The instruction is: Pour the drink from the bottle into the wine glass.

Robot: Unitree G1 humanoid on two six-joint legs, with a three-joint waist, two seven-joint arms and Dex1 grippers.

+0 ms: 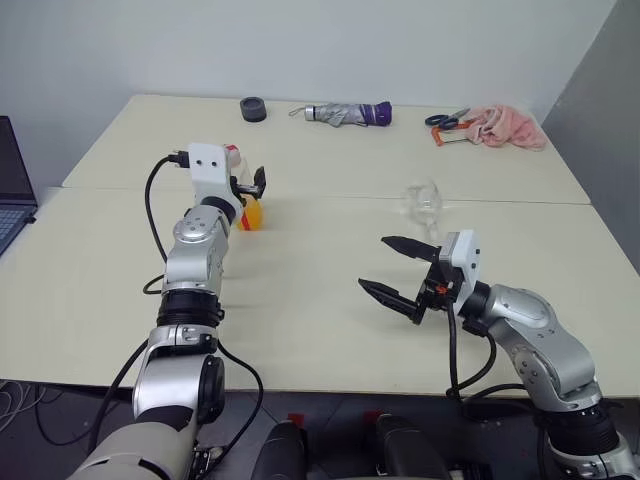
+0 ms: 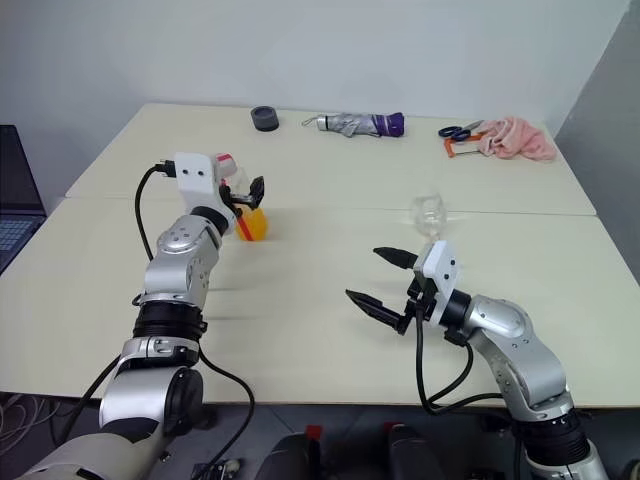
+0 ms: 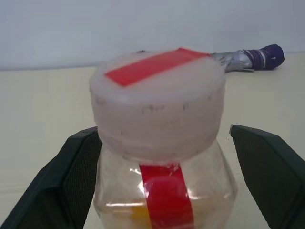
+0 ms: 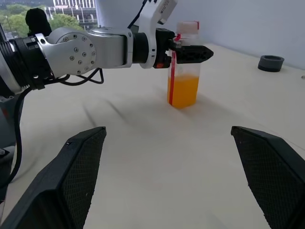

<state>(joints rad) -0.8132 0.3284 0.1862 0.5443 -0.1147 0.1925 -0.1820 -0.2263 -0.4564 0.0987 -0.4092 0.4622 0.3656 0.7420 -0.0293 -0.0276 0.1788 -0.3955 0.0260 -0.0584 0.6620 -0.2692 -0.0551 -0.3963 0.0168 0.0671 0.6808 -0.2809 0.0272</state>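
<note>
A small clear plastic bottle (image 4: 183,71) stands upright on the pale worktop (image 1: 300,290), toward the robot's left. Its wide white cap (image 3: 157,102) carries a strip of red tape across the top, and a red label stripe (image 3: 167,195) runs down its side. The drink (image 4: 183,90), a translucent orange-yellow liquid, fills about the lower half of the bottle.

The left gripper (image 3: 164,181) reaches forward, level, with the bottle's neck between its black fingers (image 3: 71,176). The fingers are spread wide; one sits close against the bottle's shoulder and the other stands clear of it, so they are not closed on it.

The wine glass (image 2: 430,213), clear with a rounded bowl, stands on the worktop further to the right, near the middle seam. The right gripper (image 1: 398,268) hovers in front of the glass, nearer the robot, its fingers (image 1: 405,245) wide apart and holding nothing.

Along the far edge of the worktop lie a dark tape roll (image 1: 254,109), a folded grey and purple umbrella (image 1: 348,114), scissors (image 1: 447,121) and a pink cloth (image 1: 505,127).
</note>
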